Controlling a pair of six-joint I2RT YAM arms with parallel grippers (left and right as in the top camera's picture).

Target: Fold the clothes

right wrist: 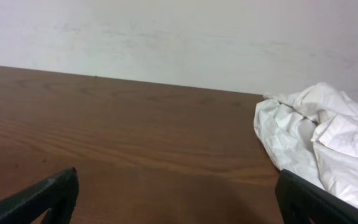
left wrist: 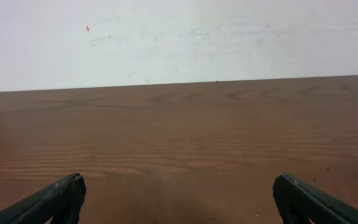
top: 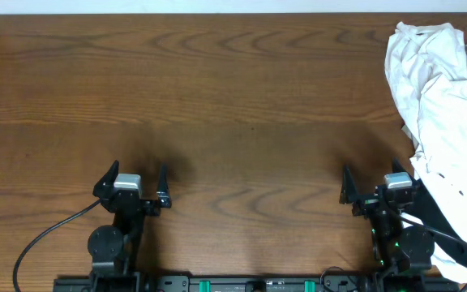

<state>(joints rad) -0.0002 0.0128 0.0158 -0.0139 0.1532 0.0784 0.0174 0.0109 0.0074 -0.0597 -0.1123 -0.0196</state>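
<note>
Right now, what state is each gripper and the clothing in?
left gripper: open, holding nothing.
right gripper: open, holding nothing.
white garment: crumpled in a heap, not yet folded, at the table's right side.

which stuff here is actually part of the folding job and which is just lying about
Part of the job:
- white clothes pile, crumpled at the table's right edge
- left gripper, open and empty
- right gripper, open and empty, beside the pile

Just there:
- black cable trailing from the left arm
- wooden table
- wall behind it
</note>
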